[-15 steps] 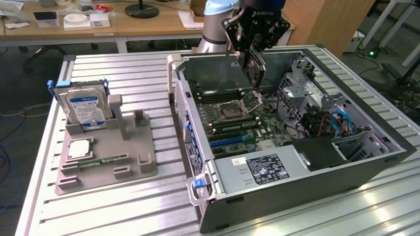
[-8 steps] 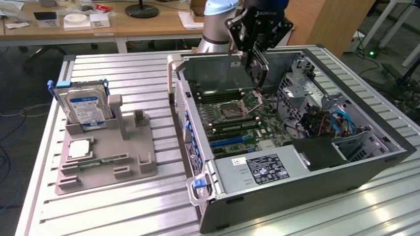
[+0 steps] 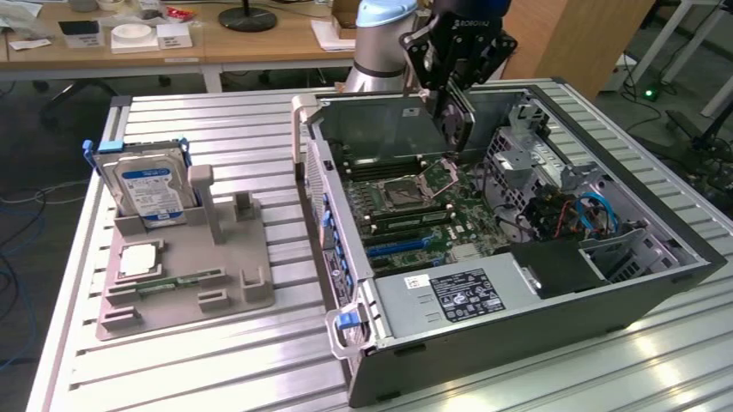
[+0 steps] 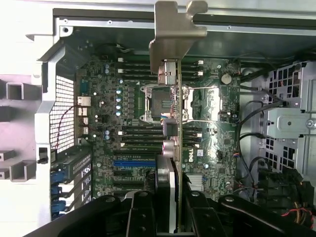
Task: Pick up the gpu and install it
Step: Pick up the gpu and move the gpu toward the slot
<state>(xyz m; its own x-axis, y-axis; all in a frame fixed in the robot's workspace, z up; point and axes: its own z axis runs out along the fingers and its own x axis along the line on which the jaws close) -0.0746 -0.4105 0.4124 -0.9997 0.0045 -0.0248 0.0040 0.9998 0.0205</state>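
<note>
While the gripper (image 3: 455, 90) hangs over the open computer case (image 3: 641, 292), its black fingers (image 4: 142, 213) pinch the gpu (image 3: 454, 129) between them, with the card upright on edge. A bent silvery metal bracket (image 4: 170, 34) sits at the end away from the fingers, and the thin board edge runs back into the grip. The card is above the green motherboard (image 3: 424, 206), near the square processor socket (image 4: 163, 103). A hard drive (image 3: 147, 184) stands in a grey plastic holder (image 3: 229, 283) on the ribbed metal table (image 3: 206, 369), well apart.

gpu (image 4: 170, 133) held end hidden inside gripper (image 4: 170, 200), arm (image 3: 384, 34) cut off by exterior view's top edge
</note>
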